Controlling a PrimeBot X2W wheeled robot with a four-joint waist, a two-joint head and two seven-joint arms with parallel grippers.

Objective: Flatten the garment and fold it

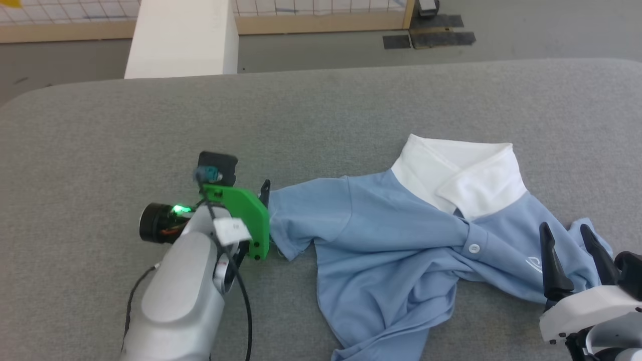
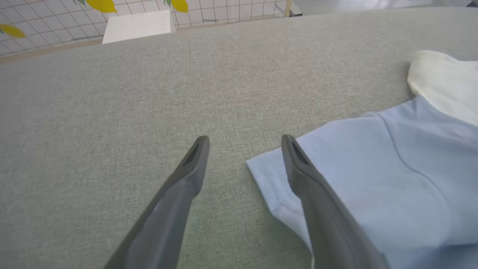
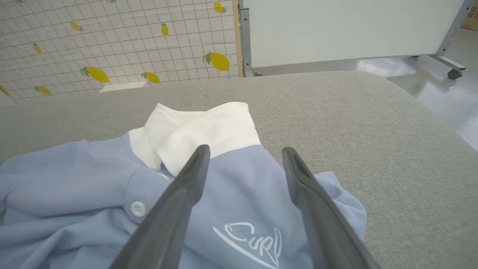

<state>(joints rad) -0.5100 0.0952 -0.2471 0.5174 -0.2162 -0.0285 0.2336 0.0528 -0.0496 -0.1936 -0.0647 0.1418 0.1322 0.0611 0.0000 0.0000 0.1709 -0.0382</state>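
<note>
Fingers (image 3: 186,179) wide above the garment (image 1: 381,250) — light blue, rumpled, twisted.

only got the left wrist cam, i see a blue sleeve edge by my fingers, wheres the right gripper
Observer: The right gripper is open above the shirt, at its chest near the white logo.
Operator: is the shirt lying flat
Observer: No. Below the button the body is twisted, with folds running across the middle.
</note>
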